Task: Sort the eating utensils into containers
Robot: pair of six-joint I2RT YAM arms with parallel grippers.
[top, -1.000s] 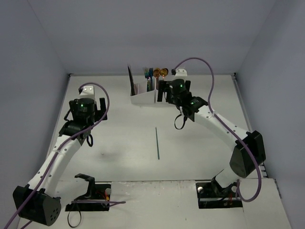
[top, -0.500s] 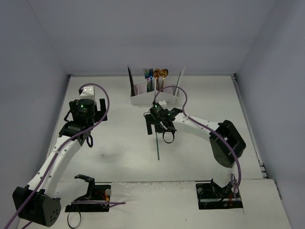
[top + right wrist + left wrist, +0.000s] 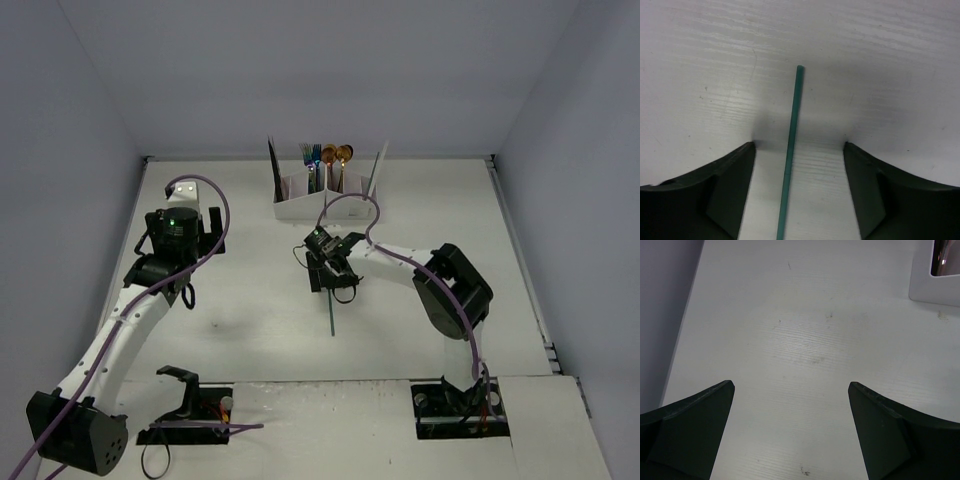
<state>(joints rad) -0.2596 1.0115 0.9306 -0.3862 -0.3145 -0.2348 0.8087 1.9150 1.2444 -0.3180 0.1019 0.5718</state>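
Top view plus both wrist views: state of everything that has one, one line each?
Thin teal chopstick: flat on the white table, not gripped.
White rectangular organiser box: upright, metal utensils standing in its compartments.
Left gripper: open, empty, above bare table.
Right gripper: open, straddling the chopstick.

Closed in by a plain lilac-grey back wall (image 3: 320, 70), left wall (image 3: 50, 200) and right wall (image 3: 590, 200). Bounded below by a white surface (image 3: 250, 330), finely grained, flecked with small dark scuffs. Lit softly and evenly, with only faint shadows.
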